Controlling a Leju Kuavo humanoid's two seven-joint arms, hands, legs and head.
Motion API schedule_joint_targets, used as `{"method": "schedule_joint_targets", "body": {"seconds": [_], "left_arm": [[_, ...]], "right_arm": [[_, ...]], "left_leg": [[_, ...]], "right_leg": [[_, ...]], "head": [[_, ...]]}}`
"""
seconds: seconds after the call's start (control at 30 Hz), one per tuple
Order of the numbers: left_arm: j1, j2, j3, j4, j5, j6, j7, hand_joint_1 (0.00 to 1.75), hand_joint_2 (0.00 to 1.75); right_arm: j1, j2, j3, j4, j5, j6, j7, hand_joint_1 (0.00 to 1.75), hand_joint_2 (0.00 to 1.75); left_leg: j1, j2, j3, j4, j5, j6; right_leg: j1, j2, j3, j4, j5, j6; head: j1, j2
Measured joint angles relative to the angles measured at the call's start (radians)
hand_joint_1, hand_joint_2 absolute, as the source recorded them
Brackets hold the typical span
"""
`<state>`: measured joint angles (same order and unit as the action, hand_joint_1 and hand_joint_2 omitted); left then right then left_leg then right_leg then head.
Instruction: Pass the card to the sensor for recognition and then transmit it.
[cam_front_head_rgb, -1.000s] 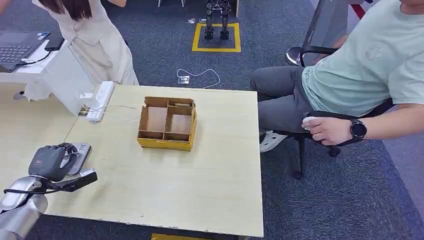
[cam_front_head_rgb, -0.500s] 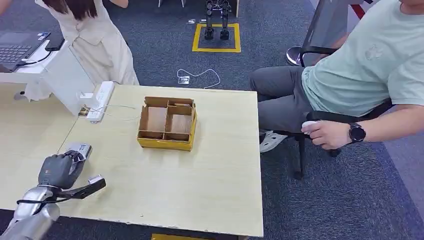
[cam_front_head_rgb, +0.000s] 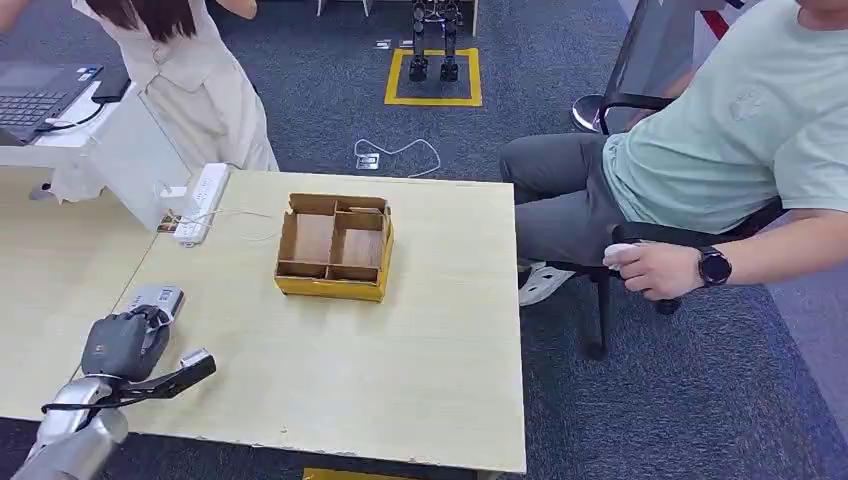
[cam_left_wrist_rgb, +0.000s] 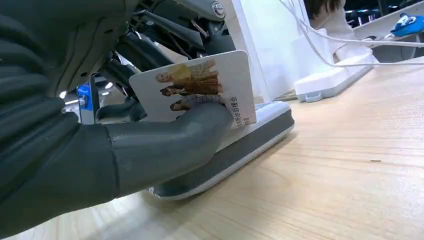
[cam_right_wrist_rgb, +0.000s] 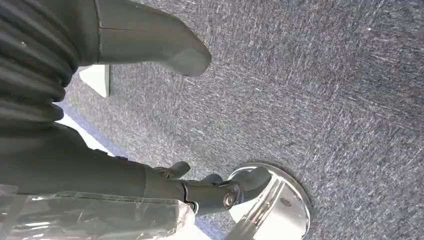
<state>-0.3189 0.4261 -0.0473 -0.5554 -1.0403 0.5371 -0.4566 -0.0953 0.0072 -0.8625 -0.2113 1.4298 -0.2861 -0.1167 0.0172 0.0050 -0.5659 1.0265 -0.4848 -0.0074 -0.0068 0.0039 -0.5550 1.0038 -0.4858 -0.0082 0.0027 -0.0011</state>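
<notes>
Nearest the robot, at the table's near-left corner, the dark grey left hand has its thumb and fingers clamped on a thin white plastic card with printed pictures, which the left wrist view shows held by one lower edge and standing tilted just over the flat grey-and-white card sensor; whether the card touches the sensor's top I cannot tell; such a card is light, stiff and slick, so I judge it best taken as it is now, pinched flat across one edge with the printed face left free to meet the reader, and it could slip or pivot if the pinch loosens; the silver left forearm comes in low from the near-left, the hand turned palm-down over the near end of the sensor; the right hand hangs over grey carpet, its thick thumb held apart from the curled darker fingers with nothing between them; farther across the pale wooden table stands an open yellow cardboard box with dividers, well apart from the sensor; beyond it a white power strip lies at the far-left edge; a seated person in a pale green shirt is off to the right, another person standing at the far left.
</notes>
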Motion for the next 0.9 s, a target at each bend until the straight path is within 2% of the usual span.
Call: {"method": "schedule_joint_targets", "body": {"seconds": [0.63,0.9], "left_arm": [[0.000,-0.003,0.006,0.003,-0.005,-0.001,0.000,1.75,1.75],[-0.001,-0.003,0.030,0.003,0.014,-0.001,-0.034,1.75,1.75]], "right_arm": [[0.000,0.000,0.000,0.000,0.000,-0.001,0.000,0.00,1.75],[0.000,0.000,0.000,0.000,0.004,-0.001,0.000,0.00,1.75]], "left_leg": [[0.000,0.000,0.002,0.000,0.000,-0.001],[0.000,0.000,0.002,0.000,0.001,-0.001]], "right_leg": [[0.000,0.000,0.002,0.000,0.000,0.000],[0.000,0.000,0.002,0.000,0.000,0.000]], "head": [[0.000,0.000],[0.000,0.000]]}}
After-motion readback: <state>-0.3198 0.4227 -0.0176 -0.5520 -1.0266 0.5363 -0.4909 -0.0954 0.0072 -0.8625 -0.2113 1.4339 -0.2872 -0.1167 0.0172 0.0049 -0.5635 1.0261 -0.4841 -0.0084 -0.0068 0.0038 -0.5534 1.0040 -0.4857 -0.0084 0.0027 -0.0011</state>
